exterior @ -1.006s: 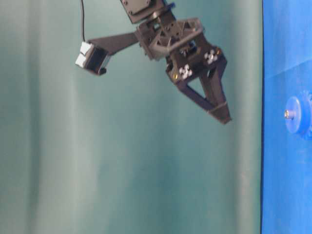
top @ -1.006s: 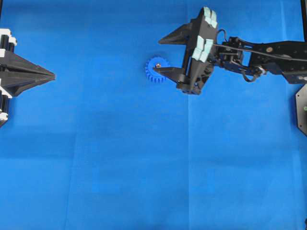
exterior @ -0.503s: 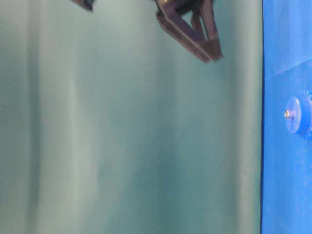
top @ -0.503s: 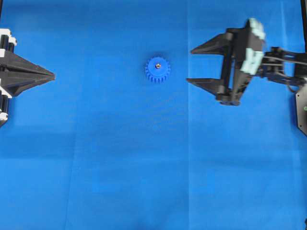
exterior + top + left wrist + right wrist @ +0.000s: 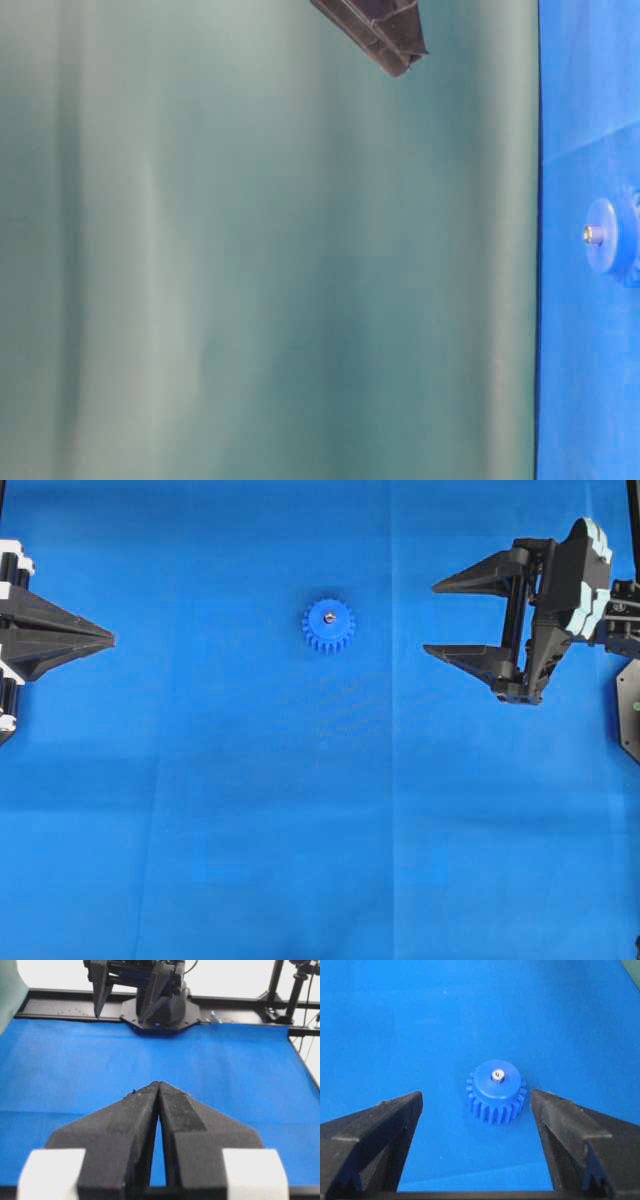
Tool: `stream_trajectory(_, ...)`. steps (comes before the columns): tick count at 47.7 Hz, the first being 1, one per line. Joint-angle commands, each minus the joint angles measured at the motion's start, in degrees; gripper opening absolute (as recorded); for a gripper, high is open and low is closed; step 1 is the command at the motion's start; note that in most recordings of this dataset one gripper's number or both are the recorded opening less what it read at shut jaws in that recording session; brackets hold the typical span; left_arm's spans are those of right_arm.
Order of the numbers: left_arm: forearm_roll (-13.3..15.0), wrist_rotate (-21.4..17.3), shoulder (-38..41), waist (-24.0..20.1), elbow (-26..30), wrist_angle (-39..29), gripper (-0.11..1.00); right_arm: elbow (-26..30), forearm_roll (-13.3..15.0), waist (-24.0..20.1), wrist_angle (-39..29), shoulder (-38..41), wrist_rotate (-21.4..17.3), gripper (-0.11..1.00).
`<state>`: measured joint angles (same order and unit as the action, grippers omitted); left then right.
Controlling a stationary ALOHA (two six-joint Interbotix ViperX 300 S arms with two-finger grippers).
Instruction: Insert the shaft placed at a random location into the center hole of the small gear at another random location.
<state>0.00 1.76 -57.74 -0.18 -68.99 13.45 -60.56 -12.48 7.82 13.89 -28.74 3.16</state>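
Shaft seated; arm should stay clear.
Gear (image 5: 328, 626) sits upper centre of the table (image 5: 300, 830), shaft (image 5: 497, 1076) upright in its hole. Right gripper (image 5: 448, 617), jaws wide and empty, should avoid the gear; left gripper (image 5: 105, 638) jaws closed, empty.

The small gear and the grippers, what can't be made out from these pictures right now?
- center hole: filled by the shaft, so hidden in the right wrist view.
- How deep the shaft sits: the hub of the small gear hides it in every view.
- small gear's far side: cut off by the table-level view's right edge.
- right gripper: only one fingertip shows at the table-level view's top edge.
- left gripper: body cut off by the overhead view's left edge.
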Motion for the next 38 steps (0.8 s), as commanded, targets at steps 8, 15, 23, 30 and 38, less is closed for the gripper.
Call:
stream_trajectory(8,-0.18,0.09,0.26,-0.09,0.44,0.26,0.0,0.62,0.0,-0.09,0.18,-0.26,-0.09,0.74)
stream_trajectory(15,-0.09,0.09,0.26,0.0,0.44,0.26,0.0,0.62,0.0,-0.09,0.18,-0.26,-0.09,0.74)
stream_trajectory(23,-0.09,0.09,0.26,-0.09,0.44,0.09,0.0,0.62,0.0,-0.09,0.18,-0.18,0.0,0.74)
stream_trajectory(30,-0.18,0.09,0.26,-0.09,0.44,-0.09,0.0,0.7,0.0,-0.09,0.18,-0.18,0.0,0.74)
stream_trajectory(38,-0.09,0.0,0.26,0.0,0.44,-0.35,0.0,0.7,0.0,-0.09,0.18,-0.18,0.0,0.74)
